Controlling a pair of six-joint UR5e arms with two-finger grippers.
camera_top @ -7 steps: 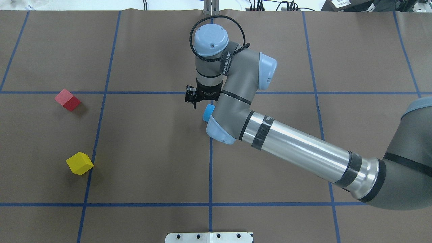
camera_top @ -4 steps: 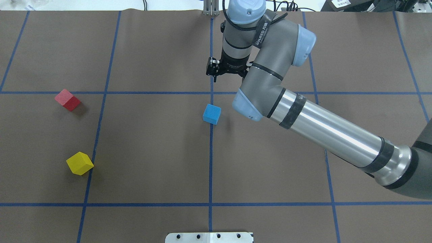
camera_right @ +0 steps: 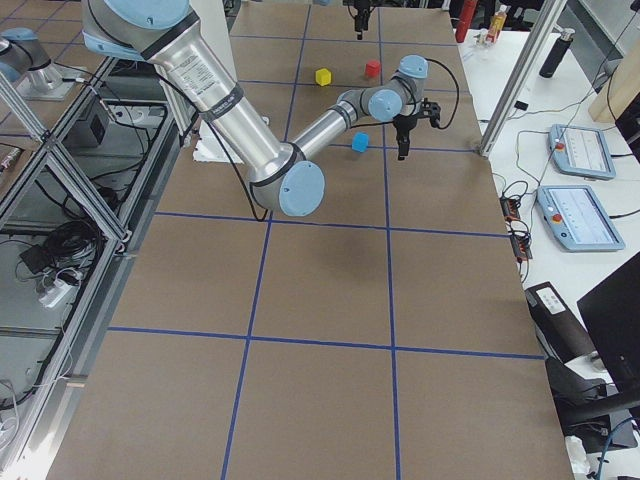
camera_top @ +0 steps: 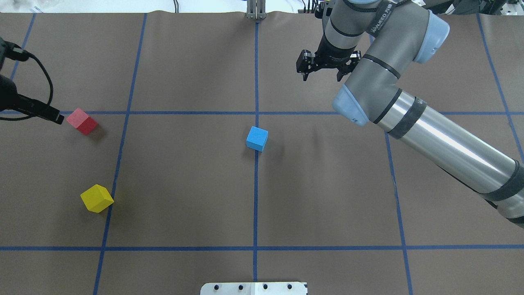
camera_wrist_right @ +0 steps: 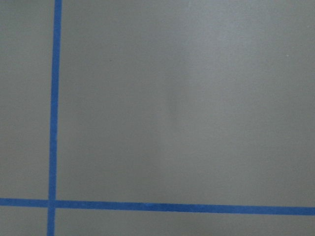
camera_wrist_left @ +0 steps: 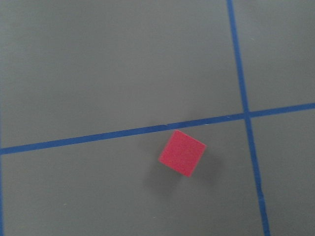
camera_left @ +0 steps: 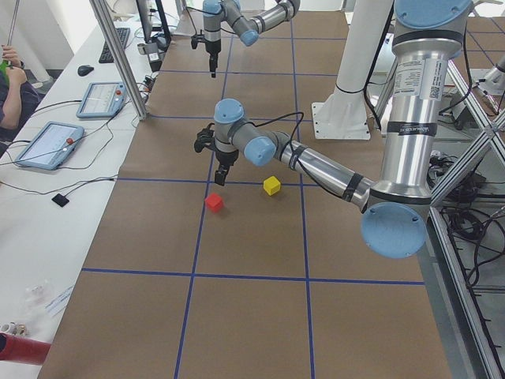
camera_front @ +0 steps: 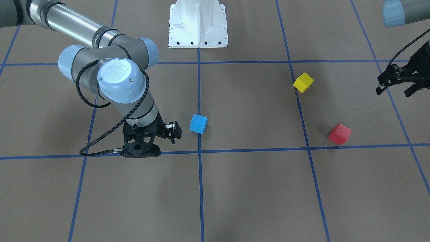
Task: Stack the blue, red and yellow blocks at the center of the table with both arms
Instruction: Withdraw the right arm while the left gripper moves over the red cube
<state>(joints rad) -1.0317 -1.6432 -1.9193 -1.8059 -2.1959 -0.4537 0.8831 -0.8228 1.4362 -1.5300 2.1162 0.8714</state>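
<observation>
Brown desk point(camera_top: 184, 184), ruled into large squares by blue tape lines point(camera_top: 255, 205). White pedestal point(camera_front: 198, 27) at the robot-side edge.

Blocks:
- The blue block point(camera_top: 257, 138) sits alone at the desk centre, on the middle tape line, with nothing on it.
- The red block point(camera_top: 82, 121) and yellow block point(camera_top: 96, 198) lie loose toward the desk's left end, well apart.
- Yellow is nearer the robot-side edge. Both are askew to the tape grid.

Tools:
- The right tool point(camera_top: 321, 74) hangs spread wide and empty over the far half of the desk. It is right of the centre line and well clear of the blue block.
- The left tool point(camera_front: 393, 91) is likewise spread wide and empty, hovering at the left end.
- From overhead, one left fingertip shows just beside the red block, and the left wrist view has that block nearly underneath. Its height above the block: cannot tell.

Judgement: the base looks laid, and picking the red is the step in hand.

Risks:
- With the red block askew, jaws not turned to meet flat faces would close on corners, and the block twists or pops out.
- On an off-centre descent, a finger lands on the block or shoves it.
- Blue is a small base, so an offset release or a sideways touch tips red off or pushes blue from centre.
- The two arms could collide if the right one moves into the centre during the carry.

Containers: none seen on the desk; the blocks rest directly on it.
</observation>
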